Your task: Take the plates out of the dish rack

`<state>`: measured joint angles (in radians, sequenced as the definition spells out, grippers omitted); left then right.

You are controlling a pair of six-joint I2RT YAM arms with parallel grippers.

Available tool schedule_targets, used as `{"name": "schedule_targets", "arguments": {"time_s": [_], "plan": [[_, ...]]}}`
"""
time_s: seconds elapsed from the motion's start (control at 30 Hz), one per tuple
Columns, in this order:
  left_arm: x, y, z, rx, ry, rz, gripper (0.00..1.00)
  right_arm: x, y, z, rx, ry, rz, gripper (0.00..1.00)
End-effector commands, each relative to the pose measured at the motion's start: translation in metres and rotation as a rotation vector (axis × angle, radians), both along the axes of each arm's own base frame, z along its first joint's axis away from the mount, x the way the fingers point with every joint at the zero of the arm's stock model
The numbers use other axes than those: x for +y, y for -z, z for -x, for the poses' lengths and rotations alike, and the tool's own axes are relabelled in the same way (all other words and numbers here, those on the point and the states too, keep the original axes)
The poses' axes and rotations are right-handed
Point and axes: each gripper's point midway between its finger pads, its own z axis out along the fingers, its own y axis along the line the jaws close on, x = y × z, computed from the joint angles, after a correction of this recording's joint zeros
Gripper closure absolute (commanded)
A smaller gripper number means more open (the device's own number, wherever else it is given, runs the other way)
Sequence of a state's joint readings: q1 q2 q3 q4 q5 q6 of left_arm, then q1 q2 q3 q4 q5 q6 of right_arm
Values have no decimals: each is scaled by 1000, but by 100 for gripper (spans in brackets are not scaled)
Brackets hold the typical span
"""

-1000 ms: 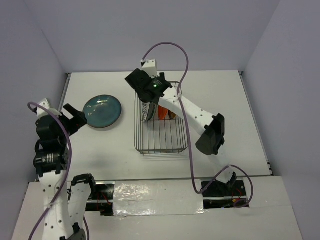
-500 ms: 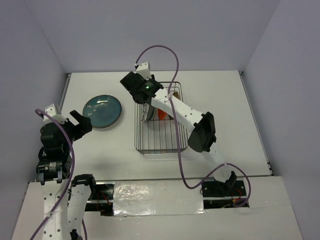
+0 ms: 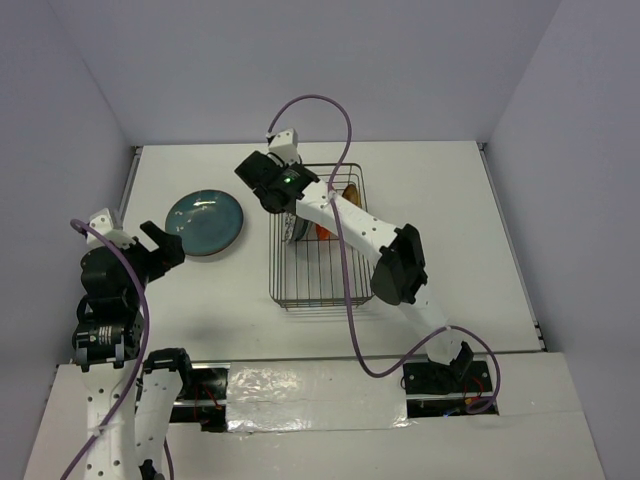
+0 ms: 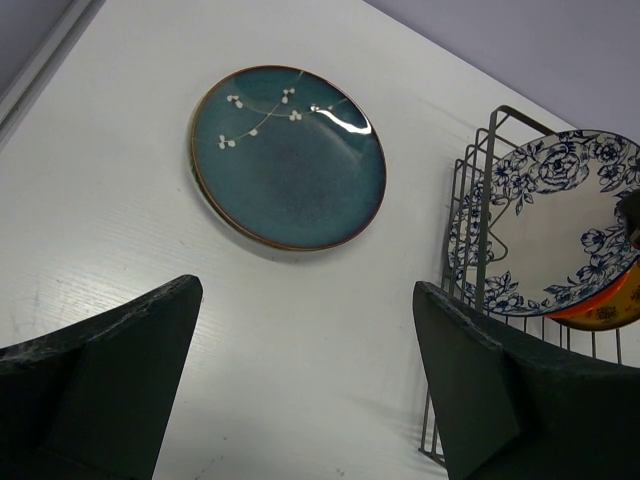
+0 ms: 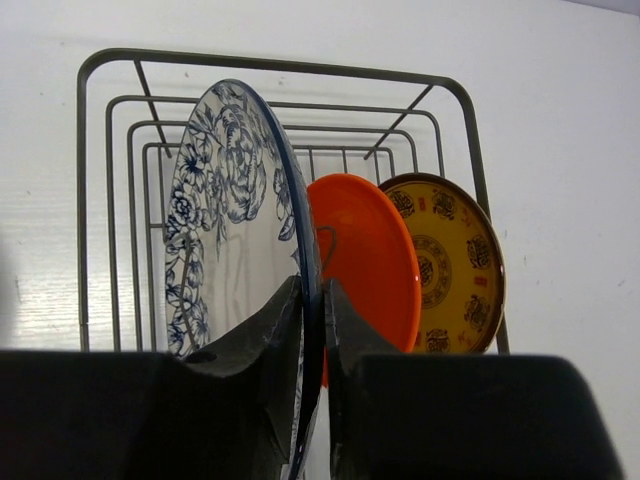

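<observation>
Right wrist view, right gripper (image 5: 311,295) pinching floral plate (image 5: 225,230) rim, left gripper (image 4: 305,295) spread

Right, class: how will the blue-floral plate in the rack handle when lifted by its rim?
Probably stiff and breakable: the blue-floral plate looks glazed ceramic. It may slip, since the right gripper pinches only its glossy rim. On edge in the dish rack, it could swing.

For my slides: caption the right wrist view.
Right claw pinches the rim of the blue-floral white plate upright in the dish rack, beside an orange plate and a yellow patterned plate.
</observation>
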<state>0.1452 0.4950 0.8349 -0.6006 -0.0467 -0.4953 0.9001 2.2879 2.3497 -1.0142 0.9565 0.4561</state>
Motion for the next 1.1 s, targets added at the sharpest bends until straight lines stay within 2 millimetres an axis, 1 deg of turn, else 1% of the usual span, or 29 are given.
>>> {"name": "schedule_targets", "arguments": {"time_s": [0.0, 0.03, 0.07, 0.13, 0.33, 0.47, 0.57, 0.63, 0.73, 0.83, 0.93, 1.07], "plan": [[1, -9, -3, -41, 8, -28, 0, -9, -21, 1, -69, 52, 6, 85], [1, -8, -3, -39, 8, -28, 0, -9, -20, 1, -72, 58, 7, 91], [0, -8, -3, -36, 10, -27, 0, -9, -20, 2, -74, 64, 2, 93], [0, -7, -4, -35, 11, -25, 0, -11, -19, 0, -77, 76, -4, 100], [-1, -7, -4, -30, 13, -26, 1, -23, -14, -6, -62, 104, 1, 100], [-1, -7, -3, -33, 13, -24, 0, -43, -15, -10, -53, 140, 23, 100], [-1, -6, -4, -30, 14, -25, 0, -52, -18, -12, -55, 155, 23, 100], [-2, -6, -4, -31, 15, -22, 0, -54, -19, -13, -55, 148, 36, 100], [-1, -7, -4, -33, 12, -25, 1, -56, -28, -16, -71, 144, 43, 100], [-1, -7, -3, -32, 12, -24, 0, -51, -31, -20, -77, 110, 53, 100], [-1, -7, -3, -30, 12, -25, 0, -51, -42, -20, -88, 93, 64, 100], [-1, -6, -3, -29, 8, -24, 1, -45, -58, -20, -99, 35, 34, 100]]}}
